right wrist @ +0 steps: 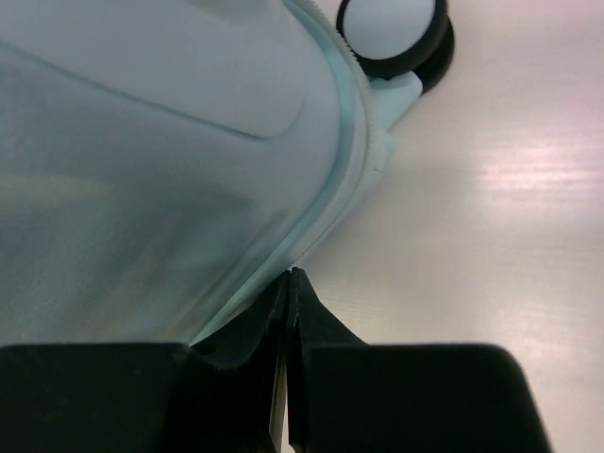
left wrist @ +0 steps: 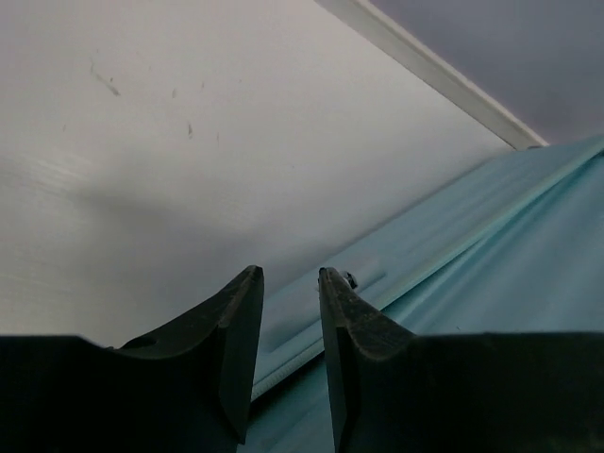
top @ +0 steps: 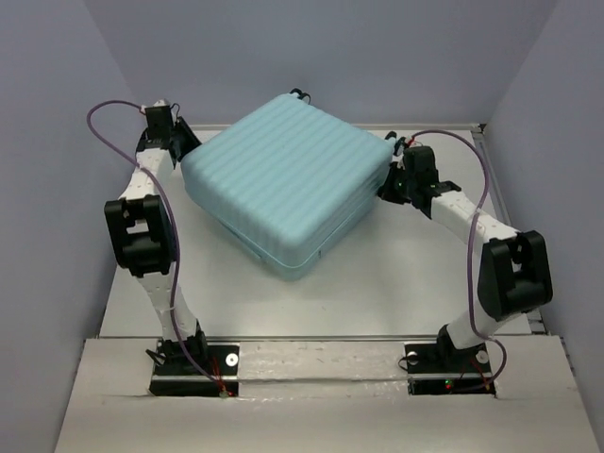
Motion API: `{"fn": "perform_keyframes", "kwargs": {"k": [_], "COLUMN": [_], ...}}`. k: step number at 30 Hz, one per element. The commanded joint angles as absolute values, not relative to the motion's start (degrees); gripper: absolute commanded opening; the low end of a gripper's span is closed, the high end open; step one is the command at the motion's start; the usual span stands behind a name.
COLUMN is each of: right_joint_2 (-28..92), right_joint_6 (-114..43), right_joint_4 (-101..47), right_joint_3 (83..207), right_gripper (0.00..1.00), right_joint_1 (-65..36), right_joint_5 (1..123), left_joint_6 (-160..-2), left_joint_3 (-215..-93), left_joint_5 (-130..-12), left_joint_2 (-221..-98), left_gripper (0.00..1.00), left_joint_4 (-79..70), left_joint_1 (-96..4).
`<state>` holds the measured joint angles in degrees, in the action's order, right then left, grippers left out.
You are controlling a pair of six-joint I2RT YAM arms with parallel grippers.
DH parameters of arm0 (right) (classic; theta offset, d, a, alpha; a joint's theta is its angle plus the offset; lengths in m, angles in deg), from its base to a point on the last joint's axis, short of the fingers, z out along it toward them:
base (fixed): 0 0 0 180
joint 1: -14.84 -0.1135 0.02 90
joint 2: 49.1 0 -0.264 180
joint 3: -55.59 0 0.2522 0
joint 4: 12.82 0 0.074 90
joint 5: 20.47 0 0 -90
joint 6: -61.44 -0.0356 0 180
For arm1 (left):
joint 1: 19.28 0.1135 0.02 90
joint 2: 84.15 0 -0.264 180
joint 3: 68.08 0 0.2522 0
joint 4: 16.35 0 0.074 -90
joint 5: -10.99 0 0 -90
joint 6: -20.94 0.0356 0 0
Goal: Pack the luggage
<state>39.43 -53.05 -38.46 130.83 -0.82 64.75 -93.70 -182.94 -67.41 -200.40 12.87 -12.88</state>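
The luggage (top: 288, 179) is a pale aqua ribbed hard-shell suitcase lying closed and flat, turned diagonally on the table. My left gripper (top: 181, 143) is at its far left corner. In the left wrist view it (left wrist: 288, 276) is open, its jaws a small gap apart over the zipper seam (left wrist: 311, 354), with a small dark zipper piece (left wrist: 351, 279) by the right fingertip. My right gripper (top: 389, 185) is at the suitcase's right side. In the right wrist view it (right wrist: 291, 276) is shut, tips touching the shell's lower edge (right wrist: 321, 222), below a black-and-white caster wheel (right wrist: 392, 33).
The white table (top: 396, 283) has a raised rail along its far edge (top: 444, 127) and grey walls on three sides. Purple cables (top: 113, 109) loop off both arms. More wheels show at the suitcase's far corner (top: 300, 93).
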Motion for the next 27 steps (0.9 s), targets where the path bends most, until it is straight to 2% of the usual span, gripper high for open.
{"fn": "perform_keyframes", "kwargs": {"k": [1,7,9,10,13,14,18,19,20,22,23,25,27], "right_joint_2": [45.63,56.62,56.81,54.72,48.30,46.72,38.02,36.09,31.98,27.39,23.45,20.78,18.06], "right_joint_6": [-52.64,-53.88,-52.83,-52.21,-51.77,-51.51,-51.85,-52.46,-53.25,-54.83,-55.54,-55.11,-54.58], "right_joint_4": [-24.03,-29.90,-34.31,-34.93,-35.11,-36.50,-38.71,-38.62,-37.75,-35.65,-33.98,-35.01,-36.42], "right_joint_3": [142.64,160.48,162.43,160.86,154.81,153.65,144.53,141.89,136.12,129.59,124.25,120.96,117.89], "right_gripper": [0.07,0.09,0.25,0.37,0.53,0.61,0.63,0.62,0.50,0.26,0.10,0.07,0.07], "right_joint_1": [0.51,1.92,1.92,2.44,2.44,3.14,3.15,3.15,3.15,3.15,2.10,-0.96,-3.35], "right_joint_5": [56.97,50.11,50.45,52.20,54.76,55.20,56.96,56.87,55.57,52.05,50.91,49.50,49.14], "left_joint_6": [-94.98,-96.57,-95.87,-96.21,-97.09,-97.70,-98.15,-98.15,-98.15,-95.70,-94.47,-92.62,-92.70], "left_joint_3": [-164.59,-142.86,-142.31,-144.57,-153.27,-158.52,-169.52,-170.52,-170.79,-168.16,-166.41,-159.15,-153.59], "left_joint_5": [-63.19,-63.45,-65.11,-65.38,-66.08,-66.96,-69.86,-70.04,-69.95,-70.91,-72.75,-71.37,-70.13], "left_joint_2": [-185.87,-167.49,-163.89,-162.74,-162.02,-161.93,-160.19,-159.31,-156.60,-152.99,-149.23,-145.60,-140.77], "left_gripper": [0.41,0.40,0.42,0.47,0.60,0.71,0.82,0.82,0.81,0.70,0.60,0.33,0.20], "left_joint_4": [5.88,0.93,1.27,2.58,4.34,5.83,9.09,9.62,9.80,9.10,8.66,7.17,6.37], "left_joint_1": [-14.18,-14.36,-13.22,-11.47,-10.40,-10.40,-10.49,-10.58,-11.01,-16.96,-20.82,-32.82,-40.60]}}
